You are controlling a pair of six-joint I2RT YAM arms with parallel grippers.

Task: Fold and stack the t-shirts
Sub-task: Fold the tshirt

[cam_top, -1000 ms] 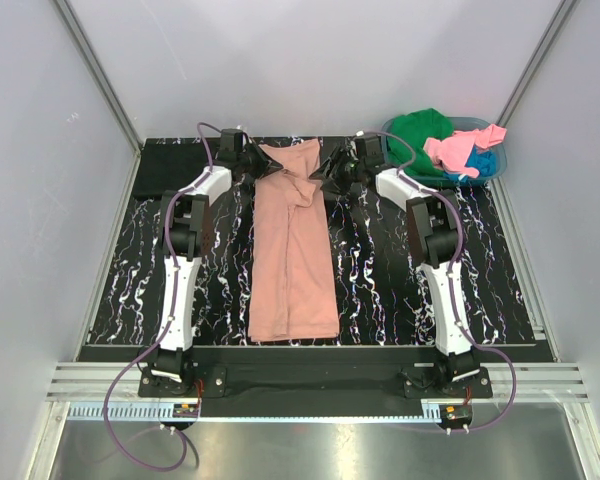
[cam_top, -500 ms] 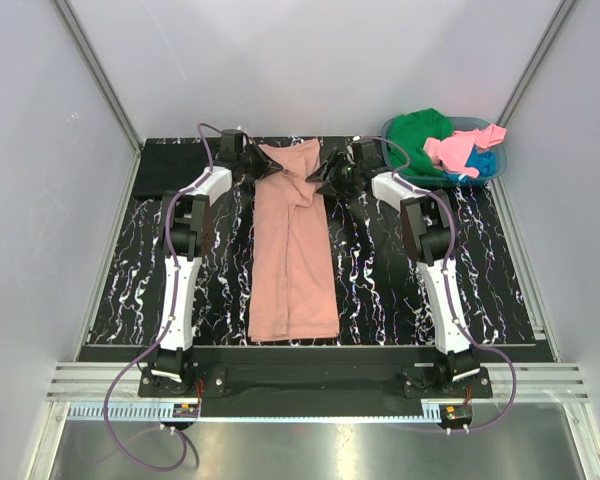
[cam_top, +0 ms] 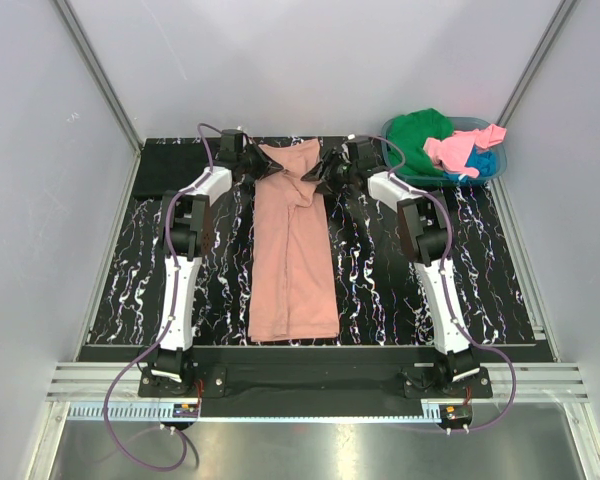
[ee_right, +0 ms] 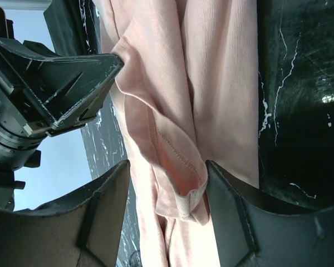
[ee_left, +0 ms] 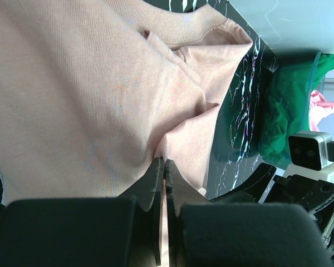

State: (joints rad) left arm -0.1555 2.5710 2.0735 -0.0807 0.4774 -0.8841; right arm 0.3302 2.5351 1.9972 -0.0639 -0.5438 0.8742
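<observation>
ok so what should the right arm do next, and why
Probably close the right gripper: its jaws stand open around a bunched hem of the salmon-pink t-shirt, while the left gripper is shut on a fold midway across it. Then both could lift it.

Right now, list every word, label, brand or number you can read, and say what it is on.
No text can be read in any view.
Tee: plain cloth here, no print or label showing.
Basket: no label visible.
Boards at the arm bases: too small to tell if they carry markings.
</observation>
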